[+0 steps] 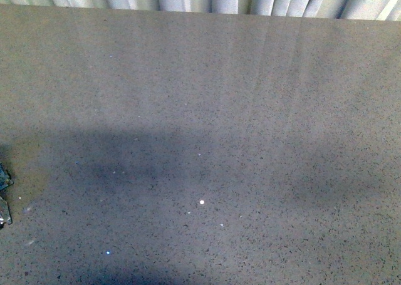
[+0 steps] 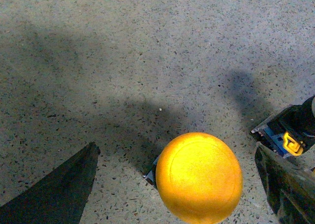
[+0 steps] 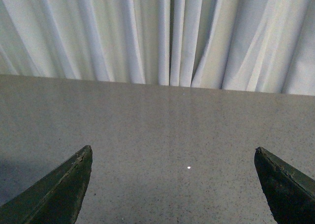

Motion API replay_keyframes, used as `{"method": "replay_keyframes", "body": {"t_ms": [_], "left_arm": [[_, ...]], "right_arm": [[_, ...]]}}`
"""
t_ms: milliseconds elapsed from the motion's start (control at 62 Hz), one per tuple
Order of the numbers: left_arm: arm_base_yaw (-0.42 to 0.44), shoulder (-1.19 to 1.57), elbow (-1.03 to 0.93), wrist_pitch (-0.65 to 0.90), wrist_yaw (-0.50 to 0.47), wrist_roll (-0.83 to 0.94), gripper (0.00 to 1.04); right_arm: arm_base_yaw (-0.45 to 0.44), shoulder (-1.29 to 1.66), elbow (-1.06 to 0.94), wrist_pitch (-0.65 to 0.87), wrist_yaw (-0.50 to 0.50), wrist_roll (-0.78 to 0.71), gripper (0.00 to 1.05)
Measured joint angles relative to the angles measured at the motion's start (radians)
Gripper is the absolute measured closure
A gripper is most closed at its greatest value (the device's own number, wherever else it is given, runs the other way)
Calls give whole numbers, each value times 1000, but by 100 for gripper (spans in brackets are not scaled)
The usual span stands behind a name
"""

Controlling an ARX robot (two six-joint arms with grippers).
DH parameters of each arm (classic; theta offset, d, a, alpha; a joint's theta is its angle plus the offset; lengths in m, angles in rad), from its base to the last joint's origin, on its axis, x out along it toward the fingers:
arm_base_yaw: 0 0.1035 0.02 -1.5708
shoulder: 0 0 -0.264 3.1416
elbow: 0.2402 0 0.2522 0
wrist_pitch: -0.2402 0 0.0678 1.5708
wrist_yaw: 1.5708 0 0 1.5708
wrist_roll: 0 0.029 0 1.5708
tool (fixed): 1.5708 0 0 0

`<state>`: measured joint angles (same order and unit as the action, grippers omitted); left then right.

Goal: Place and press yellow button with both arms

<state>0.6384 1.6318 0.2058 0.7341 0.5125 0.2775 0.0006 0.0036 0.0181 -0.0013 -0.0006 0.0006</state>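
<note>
In the left wrist view the yellow button (image 2: 199, 177) stands on the speckled grey table, its round yellow-orange cap facing the camera and a corner of its grey base (image 2: 149, 175) showing beneath. My left gripper (image 2: 175, 148) is open, with one finger on each side of the cap and not touching it. My right gripper (image 3: 173, 149) is open and empty, low over bare table and facing the curtain. The button does not show in the front view.
A black and grey block with blue and yellow marks (image 2: 289, 138) lies beside one left finger. A small dark object (image 1: 4, 197) pokes in at the front view's left edge. White curtains (image 3: 167, 34) hang behind the table's far edge (image 1: 200, 12).
</note>
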Motion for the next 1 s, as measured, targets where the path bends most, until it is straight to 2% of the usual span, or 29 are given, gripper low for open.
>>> {"method": "replay_keyframes", "body": {"t_ms": [81,177,258,306,774,1000], "left_arm": [[-1,0,0,0,0,3,30],[-5,0,0,4,1,11,53],[-7,0,0,6,1,14,65],[-8,0,0,8,1,16,68],[-19,-18,-14,8,12,44,69],[5,-178,63,-136,2,46,69]], "right_arm": [[0,0,0,0,0,0,9],[0,0,0,0,0,0,9],[0,0,0,0,0,0,9],[0,0,0,0,0,0,9],[0,0,0,0,0,0,9],[0,0,0,0,0,0,9]]}}
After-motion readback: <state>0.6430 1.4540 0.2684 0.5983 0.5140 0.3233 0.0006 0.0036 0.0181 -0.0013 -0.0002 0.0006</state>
